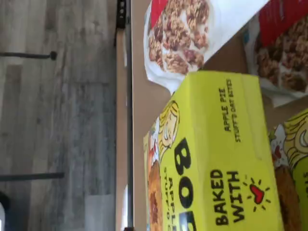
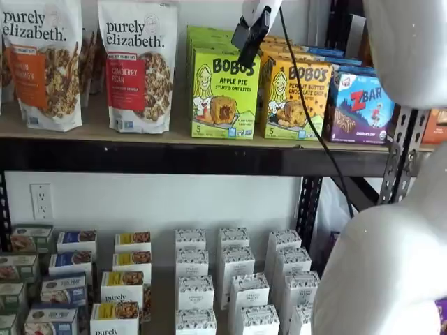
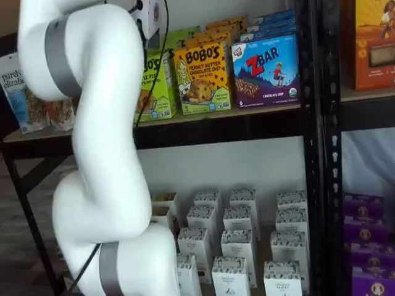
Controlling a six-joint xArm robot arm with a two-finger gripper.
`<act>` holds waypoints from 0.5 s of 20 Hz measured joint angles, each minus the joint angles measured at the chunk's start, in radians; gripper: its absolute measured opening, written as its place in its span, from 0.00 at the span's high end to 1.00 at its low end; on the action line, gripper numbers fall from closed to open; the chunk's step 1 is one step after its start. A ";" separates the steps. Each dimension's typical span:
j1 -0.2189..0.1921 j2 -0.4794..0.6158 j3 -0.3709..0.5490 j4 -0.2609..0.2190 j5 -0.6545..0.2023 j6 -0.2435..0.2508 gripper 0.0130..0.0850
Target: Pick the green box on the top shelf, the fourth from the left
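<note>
A white wall backs a black metal rack, and the top shelf (image 2: 174, 136) is a tan board with a thick black front rail. On it, from the left, stand two white granola bags (image 2: 138, 66), then the green box (image 2: 225, 94), upright at the front of its row, with a yellow-orange box (image 2: 296, 98) touching its side and a blue box (image 2: 361, 106) beyond that. In a shelf view the gripper (image 2: 250, 36) hangs from above, its dark fingers just over the green box's top edge; I see them side-on, so I cannot tell whether they are parted or closed, and they hold nothing that I can make out. A black cable (image 2: 307, 112) trails down beside it across the yellow-orange box. The wrist view looks onto the green box's lime top panel (image 1: 226, 144), with a granola bag close by and grey wood flooring (image 1: 57, 115) past the shelf edge. Below, small white cartons (image 2: 234, 279) fill the lower shelf. The white arm (image 3: 105, 154) hides part of the green box (image 3: 157, 86) in the other shelf view.
</note>
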State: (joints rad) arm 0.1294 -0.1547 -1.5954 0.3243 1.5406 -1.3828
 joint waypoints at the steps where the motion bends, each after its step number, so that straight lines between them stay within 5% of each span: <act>1: -0.002 0.016 -0.017 -0.002 0.016 -0.002 0.00; 10: 0.001 0.077 -0.072 -0.030 0.059 -0.006 0.00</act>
State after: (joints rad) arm 0.1305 -0.0777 -1.6672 0.2939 1.5995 -1.3889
